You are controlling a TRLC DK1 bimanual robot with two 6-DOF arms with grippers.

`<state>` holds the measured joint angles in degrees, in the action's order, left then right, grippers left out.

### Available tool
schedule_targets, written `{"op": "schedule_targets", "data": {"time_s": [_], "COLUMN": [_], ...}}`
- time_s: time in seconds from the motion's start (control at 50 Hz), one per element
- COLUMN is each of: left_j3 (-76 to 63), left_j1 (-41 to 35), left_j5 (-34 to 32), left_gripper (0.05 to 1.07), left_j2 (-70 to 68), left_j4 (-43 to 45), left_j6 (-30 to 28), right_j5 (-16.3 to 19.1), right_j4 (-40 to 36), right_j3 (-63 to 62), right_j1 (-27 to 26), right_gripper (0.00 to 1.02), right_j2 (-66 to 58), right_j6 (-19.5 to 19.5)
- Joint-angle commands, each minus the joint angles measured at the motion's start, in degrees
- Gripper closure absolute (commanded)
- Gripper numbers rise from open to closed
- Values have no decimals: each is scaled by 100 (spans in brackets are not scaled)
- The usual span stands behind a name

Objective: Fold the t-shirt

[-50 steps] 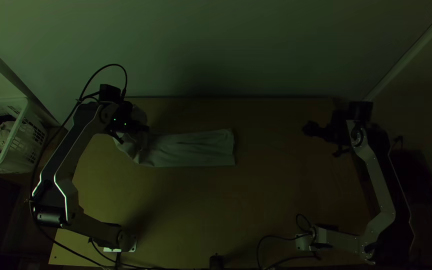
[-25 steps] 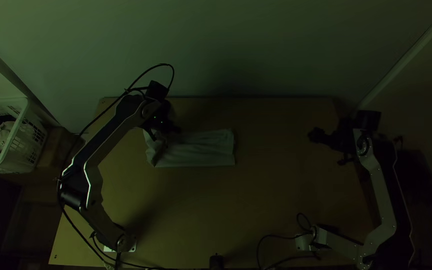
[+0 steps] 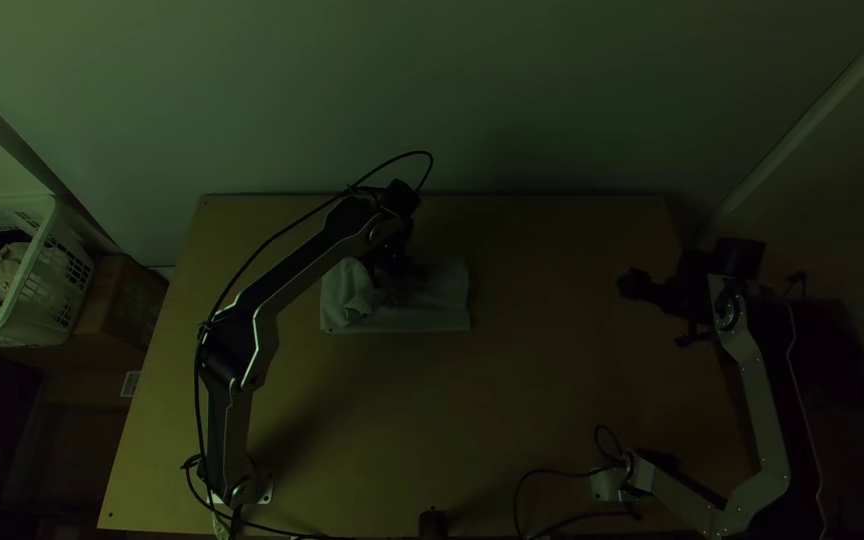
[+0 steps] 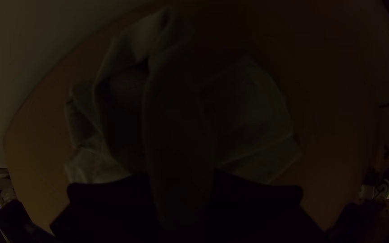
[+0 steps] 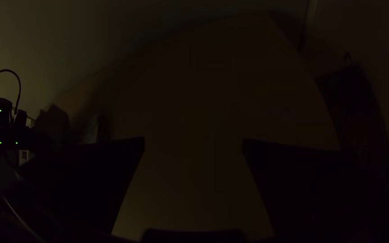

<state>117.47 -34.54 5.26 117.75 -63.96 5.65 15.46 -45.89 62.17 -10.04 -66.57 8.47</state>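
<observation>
Left gripper (image 3: 400, 285) pinching t-shirt (image 3: 432, 318), right gripper (image 3: 652, 313) spread and off to the side.
Top view: t-shirt on the far part of the tabletop (image 3: 552, 420), left of centre, in a compact folded strip; its left end is rumpled, its right end flatter. Left gripper is over the middle of it, with left arm (image 3: 297, 270) stretched across the tabletop. Right gripper is well apart from the cloth, near the tabletop's right edge. Basket (image 3: 47, 275) with cloth items off the left side, brown box (image 3: 112, 305) beside it. Left wrist view: raised t-shirt fold between the two fingers, creased cloth on either side; which part is held, can't tell. Right wrist view: fingers wide apart, tabletop between them, left arm beyond one finger.
</observation>
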Motion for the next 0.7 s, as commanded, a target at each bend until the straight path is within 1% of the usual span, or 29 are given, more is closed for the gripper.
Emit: {"op": "schedule_targets", "data": {"time_s": [0.0,0.04,0.06,0.1,0.18,0.3,0.42,0.52,0.68], "left_j3": [540,795,988,1243,1305,1366,1384,1384,1375], "left_j1": [-228,-325,-378,-501,-747,-1072,-1300,-1248,-887], "left_j5": [19,19,10,19,-33,-570,-921,-991,-1000], "left_gripper": [41,14,9,10,10,10,10,10,10], "left_j2": [345,538,661,793,775,758,705,652,345], "left_j4": [-160,-310,-406,-459,-64,86,77,95,95], "left_j6": [121,121,121,129,191,288,296,331,349], "right_j5": [-35,-35,-35,-35,-35,-35,-35,-35,-35], "right_j4": [1,1,1,1,1,1,1,1,89], "right_j3": [-241,-285,-320,-381,-522,-706,-768,-777,-689], "right_j1": [-94,-103,-103,-103,-112,-112,-138,-209,-261], "right_gripper": [3,3,3,3,3,3,3,3,3], "right_j2": [205,258,276,337,469,618,724,785,829], "right_j6": [-56,-47,-47,-38,-30,-12,6,6,-21]}}
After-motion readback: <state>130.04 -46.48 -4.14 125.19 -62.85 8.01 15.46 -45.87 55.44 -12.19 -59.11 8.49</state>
